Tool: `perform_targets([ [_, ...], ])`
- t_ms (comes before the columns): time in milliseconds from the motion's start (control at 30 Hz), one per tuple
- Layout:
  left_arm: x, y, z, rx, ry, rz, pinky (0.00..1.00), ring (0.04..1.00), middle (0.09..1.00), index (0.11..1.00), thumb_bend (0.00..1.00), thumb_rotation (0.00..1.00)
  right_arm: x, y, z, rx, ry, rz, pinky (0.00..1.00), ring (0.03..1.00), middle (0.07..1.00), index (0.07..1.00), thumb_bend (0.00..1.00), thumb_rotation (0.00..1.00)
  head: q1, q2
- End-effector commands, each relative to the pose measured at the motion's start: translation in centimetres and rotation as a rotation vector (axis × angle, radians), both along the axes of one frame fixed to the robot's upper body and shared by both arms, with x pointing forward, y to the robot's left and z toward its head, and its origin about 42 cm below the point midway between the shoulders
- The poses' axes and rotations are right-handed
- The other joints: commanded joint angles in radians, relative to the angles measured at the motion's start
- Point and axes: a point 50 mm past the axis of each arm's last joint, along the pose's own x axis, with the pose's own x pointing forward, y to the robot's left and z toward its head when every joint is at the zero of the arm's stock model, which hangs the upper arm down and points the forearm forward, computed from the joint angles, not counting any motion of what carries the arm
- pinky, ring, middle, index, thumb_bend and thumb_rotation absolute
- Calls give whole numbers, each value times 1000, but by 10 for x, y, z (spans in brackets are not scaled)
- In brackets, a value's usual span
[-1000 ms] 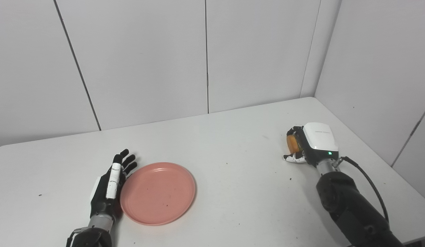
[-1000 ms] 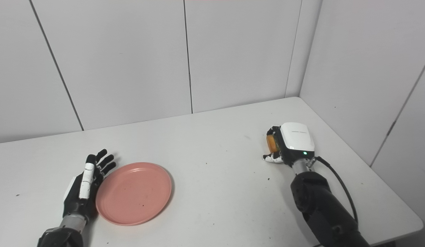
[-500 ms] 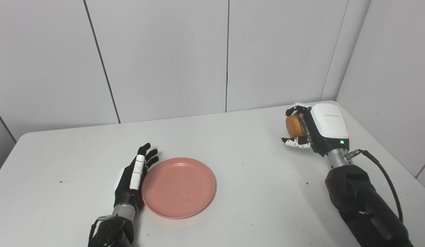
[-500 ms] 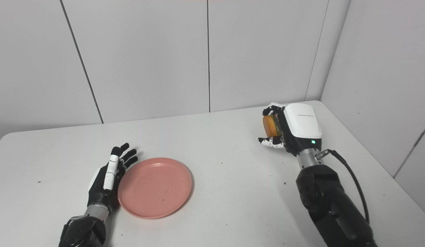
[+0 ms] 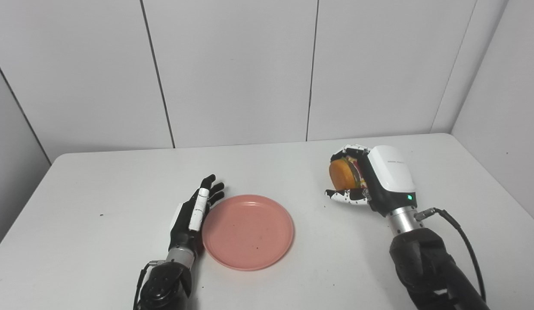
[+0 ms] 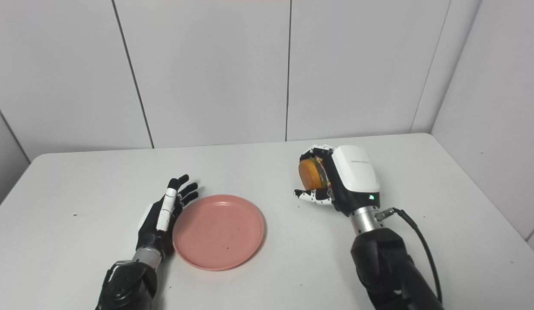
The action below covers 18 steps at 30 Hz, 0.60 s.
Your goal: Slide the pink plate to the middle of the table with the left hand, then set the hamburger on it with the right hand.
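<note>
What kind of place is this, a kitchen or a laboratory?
Probably a robot test booth, not a kitchen: bare white wall panels enclose a plain white table, and the only items are a pink plate and the hamburger held in the right hand.

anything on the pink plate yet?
No. The pink plate holds nothing but a few dark specks. The hamburger is off to its right, gripped in the right hand. The open left hand sits at its left rim.
</note>
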Motion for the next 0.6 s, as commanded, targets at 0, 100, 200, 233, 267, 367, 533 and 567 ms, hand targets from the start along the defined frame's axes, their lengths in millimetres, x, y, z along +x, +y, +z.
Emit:
perform_targets([
  [0, 1, -9, 4, 8, -15, -12, 775, 873, 868, 886, 815, 903, -1, 13, 18, -12, -78, 55, 345, 508, 594, 490, 472, 0, 25, -9],
  [100, 0, -13, 1, 16, -17, -11, 771, 869, 868, 894, 815, 909, -3, 20, 16, -14, -73, 77, 344, 508, 597, 489, 472, 0, 47, -16],
  [200, -1, -16, -2, 13, -20, -14, 766, 865, 865, 897, 808, 908, -5, 26, 15, -8, -72, 103, 345, 510, 599, 489, 471, 0, 61, -27],
  [233, -2, -16, -3, 7, -22, -17, 763, 866, 866, 898, 802, 907, -5, 28, 14, -7, -71, 106, 335, 496, 596, 508, 471, 0, 64, -27],
  [267, -2, -18, -4, 3, -24, -20, 765, 869, 869, 899, 796, 906, -5, 29, 14, -5, -70, 112, 339, 502, 593, 499, 471, 0, 76, -31],
  [367, -2, -20, -6, -4, -25, -16, 767, 869, 868, 899, 785, 906, -4, 36, 12, -4, -65, 136, 342, 504, 588, 490, 472, 0, 91, -33],
  [533, -2, -25, -7, 2, -23, -9, 769, 865, 863, 892, 800, 909, -1, 40, 9, -10, -73, 184, 343, 505, 577, 489, 471, 0, 132, -42],
  [567, -2, -26, -7, 3, -23, -10, 768, 864, 862, 893, 807, 909, -1, 41, 9, -13, -73, 192, 344, 506, 579, 489, 471, 0, 139, -44],
])
